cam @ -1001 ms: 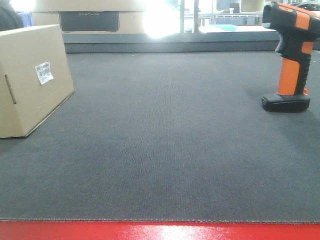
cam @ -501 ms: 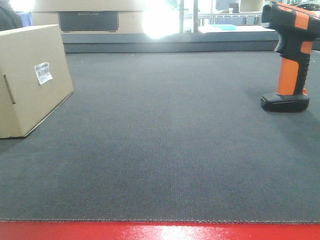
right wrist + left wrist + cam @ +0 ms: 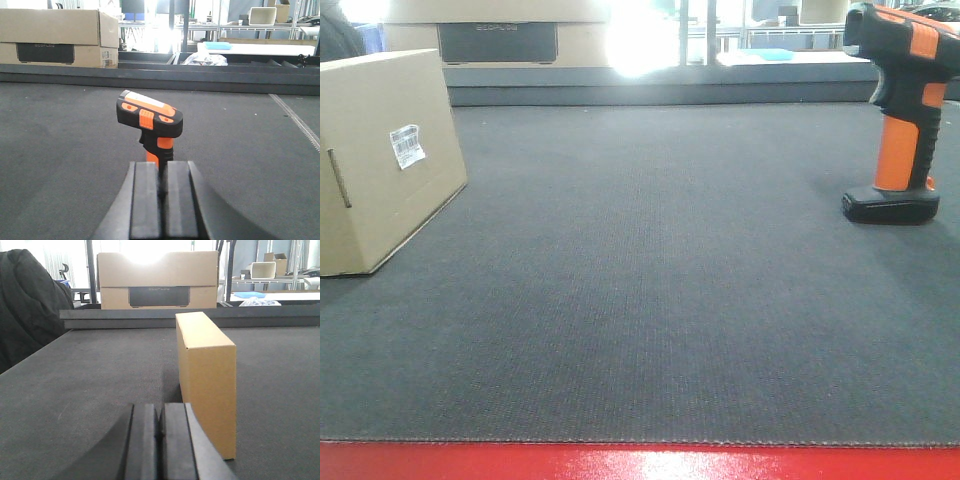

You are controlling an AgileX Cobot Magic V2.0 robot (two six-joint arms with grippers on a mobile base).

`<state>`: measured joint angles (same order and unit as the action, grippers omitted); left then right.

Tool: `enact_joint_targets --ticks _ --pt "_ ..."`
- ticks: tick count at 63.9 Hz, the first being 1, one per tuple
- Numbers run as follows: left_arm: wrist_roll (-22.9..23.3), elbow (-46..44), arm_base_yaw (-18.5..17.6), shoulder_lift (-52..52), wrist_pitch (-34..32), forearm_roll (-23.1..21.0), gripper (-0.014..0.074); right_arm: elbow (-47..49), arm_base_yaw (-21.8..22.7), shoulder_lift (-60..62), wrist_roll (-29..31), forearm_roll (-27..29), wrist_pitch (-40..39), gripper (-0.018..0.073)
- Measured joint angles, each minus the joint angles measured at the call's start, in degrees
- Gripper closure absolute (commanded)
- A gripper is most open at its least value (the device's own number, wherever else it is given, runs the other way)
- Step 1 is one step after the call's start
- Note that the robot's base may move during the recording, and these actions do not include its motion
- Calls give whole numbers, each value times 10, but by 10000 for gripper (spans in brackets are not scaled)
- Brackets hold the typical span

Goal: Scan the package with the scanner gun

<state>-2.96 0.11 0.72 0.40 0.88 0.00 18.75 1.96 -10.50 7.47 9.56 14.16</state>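
**Both pincers closed, package and scanner gun untouched**

On the worktop [image 3: 650,300], a dark grey fabric surface with a red strip along its near edge, you have one package [image 3: 382,160] near the left edge and one scanner gun [image 3: 902,110] near the right edge, well apart from each other.

Your left pincer [image 3: 160,432] has its two black pads pressed together with nothing between them. It sits low over the worktop, just short of the package's narrow end, and touches nothing. Your right pincer [image 3: 162,192] is likewise closed and empty, lined up behind the scanner gun, whose orange stem shows just above the pads; you cannot tell from this view whether they touch.

The package stands flat, its small white barcode label [image 3: 406,145] on the face turned toward the middle of the worktop. The scanner gun stands upright on its flat black foot.

Beyond the far edge you can see a large cardboard carton [image 3: 157,280], shelving and bright window glare.
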Motion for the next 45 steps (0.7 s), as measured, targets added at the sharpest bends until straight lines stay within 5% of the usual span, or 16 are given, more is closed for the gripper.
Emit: enact_joint_targets --ticks 27,45 --pt "0 0 0 0 -1 0 707 -9 0 3 0 -6 -5 713" --pt "0 0 0 0 -1 0 707 -150 0 85 0 -9 -81 713"
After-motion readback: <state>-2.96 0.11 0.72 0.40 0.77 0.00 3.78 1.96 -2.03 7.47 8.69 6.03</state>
